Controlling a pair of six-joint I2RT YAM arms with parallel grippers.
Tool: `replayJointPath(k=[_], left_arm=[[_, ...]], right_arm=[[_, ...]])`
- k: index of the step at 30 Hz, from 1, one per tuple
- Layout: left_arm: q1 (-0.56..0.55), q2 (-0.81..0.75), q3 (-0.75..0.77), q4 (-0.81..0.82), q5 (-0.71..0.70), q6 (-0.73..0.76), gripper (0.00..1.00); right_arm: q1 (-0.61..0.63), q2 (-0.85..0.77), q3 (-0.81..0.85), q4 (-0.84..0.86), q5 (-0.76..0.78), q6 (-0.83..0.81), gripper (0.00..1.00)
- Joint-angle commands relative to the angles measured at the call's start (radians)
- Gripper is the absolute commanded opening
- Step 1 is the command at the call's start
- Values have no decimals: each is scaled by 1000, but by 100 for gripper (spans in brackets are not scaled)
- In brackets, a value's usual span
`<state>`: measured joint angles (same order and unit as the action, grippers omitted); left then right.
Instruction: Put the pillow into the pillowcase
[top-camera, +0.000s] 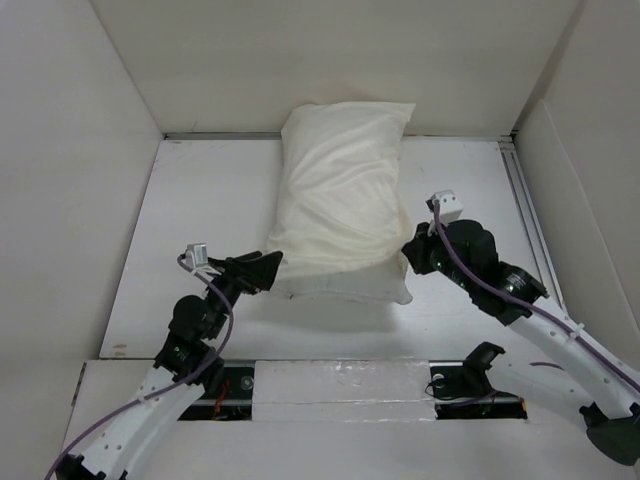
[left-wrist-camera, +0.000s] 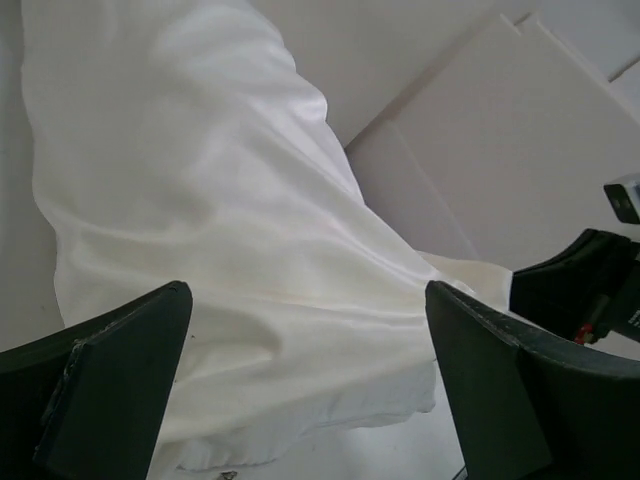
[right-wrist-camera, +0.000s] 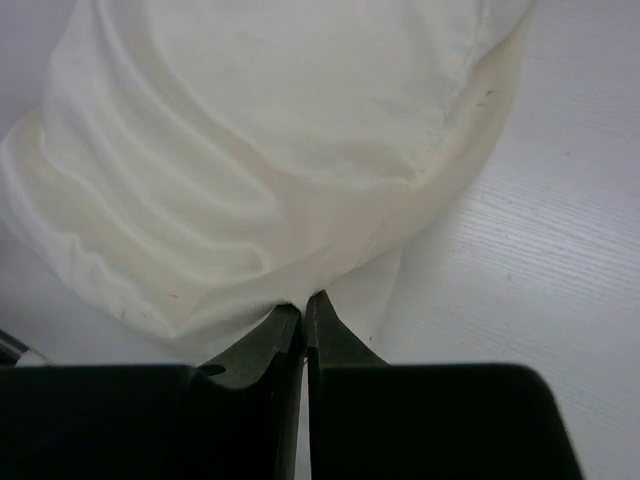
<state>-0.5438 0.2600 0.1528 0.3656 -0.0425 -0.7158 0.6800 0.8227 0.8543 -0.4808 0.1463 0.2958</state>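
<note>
Even bright light, soft shadows, sharp overhead view, wrist views slightly soft

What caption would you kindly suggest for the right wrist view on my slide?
Right gripper, shut, pinches an edge of the thin, wrinkly cream fabric pillowcase on the white table.

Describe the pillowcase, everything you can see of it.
The pillowcase is thin, wrinkled cream fabric, bulging full, lying lengthwise on the white table, far end at the back wall. A whiter strip of pillow shows at its near end. The right gripper is shut on its near right edge; the open left gripper sits at the near left corner, contact unclear.
</note>
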Motion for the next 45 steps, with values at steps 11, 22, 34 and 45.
replayJointPath(k=[11, 22, 34, 45], left_arm=[[-4, 263, 24, -256, -184, -182, 100], [-15, 363, -10, -34, -46, -139, 74], [-15, 165, 122, -281, -34, -37, 0], [-15, 147, 157, -241, 84, -5, 0]], right_arm=[[116, -148, 98, -138, 390, 149, 100], [452, -77, -175, 64, 145, 190, 100], [631, 64, -198, 218, 139, 201, 100], [765, 447, -64, 539, 341, 241, 26]])
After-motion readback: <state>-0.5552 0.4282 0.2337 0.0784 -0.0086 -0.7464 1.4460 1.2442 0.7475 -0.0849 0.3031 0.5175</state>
